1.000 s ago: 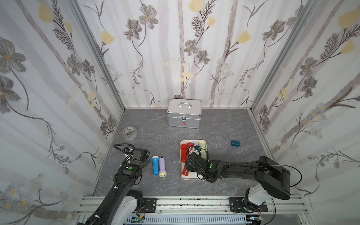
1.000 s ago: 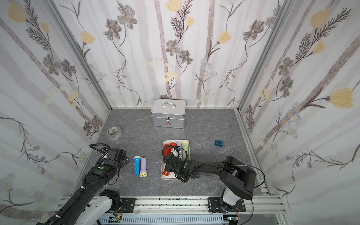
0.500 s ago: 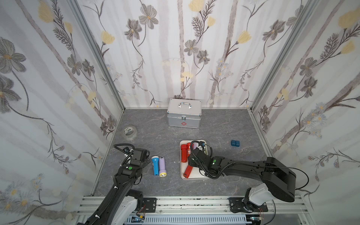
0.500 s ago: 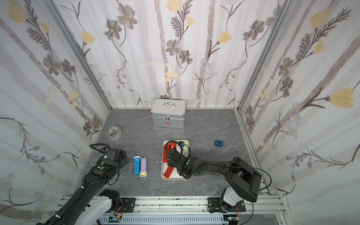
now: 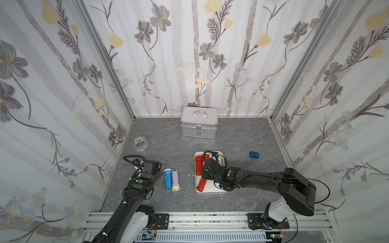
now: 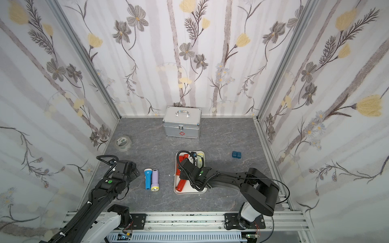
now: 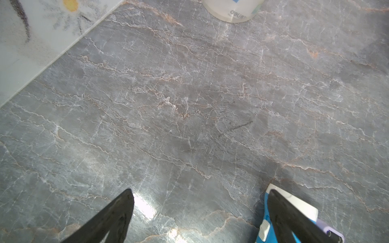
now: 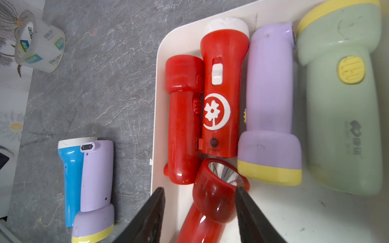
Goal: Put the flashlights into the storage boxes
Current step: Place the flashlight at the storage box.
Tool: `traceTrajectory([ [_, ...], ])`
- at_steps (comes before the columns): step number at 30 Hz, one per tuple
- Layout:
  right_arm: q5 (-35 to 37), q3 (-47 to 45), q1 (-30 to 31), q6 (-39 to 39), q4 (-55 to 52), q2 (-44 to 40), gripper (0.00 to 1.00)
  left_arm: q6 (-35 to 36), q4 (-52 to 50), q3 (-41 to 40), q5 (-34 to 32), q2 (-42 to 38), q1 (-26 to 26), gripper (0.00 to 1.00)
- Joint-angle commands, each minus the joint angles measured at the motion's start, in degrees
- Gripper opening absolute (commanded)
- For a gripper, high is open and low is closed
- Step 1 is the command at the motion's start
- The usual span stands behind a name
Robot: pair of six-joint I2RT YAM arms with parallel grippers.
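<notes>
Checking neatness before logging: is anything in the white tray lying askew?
Yes: one red flashlight lies slanted in the tray's robot-side end, while the other four flashlights lie side by side, parallel.

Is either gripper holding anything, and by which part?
Nothing: right gripper is open astride the head of a red flashlight; left gripper is open, empty.

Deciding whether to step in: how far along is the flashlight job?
Done: the white tray holds two red flashlights, a lilac flashlight and a pale green flashlight. In hand: a third red flashlight lies there between the right gripper's open jaws. Left: the blue flashlight and second lilac flashlight lie on the table beside the open left gripper.
</notes>
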Motion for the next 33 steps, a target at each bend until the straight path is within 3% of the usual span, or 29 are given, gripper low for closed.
traceTrajectory([
  [1, 0.16, -0.71, -0.50, 0.16, 0.18, -0.55, 0.56, 0.09, 1.03, 0.22, -0.28, 0.09, 0.03, 1.00],
  [19, -8.51, 2.36, 0.00, -3.18, 6.70, 5.94, 0.56, 0.10, 1.12, 0.27, -0.35, 0.62, 0.06, 1.00],
  [33, -4.42, 4.92, 0.16, -1.65, -2.13, 7.68, 0.56, 0.10, 1.21, 0.31, -0.28, 0.70, 0.10, 1.00],
])
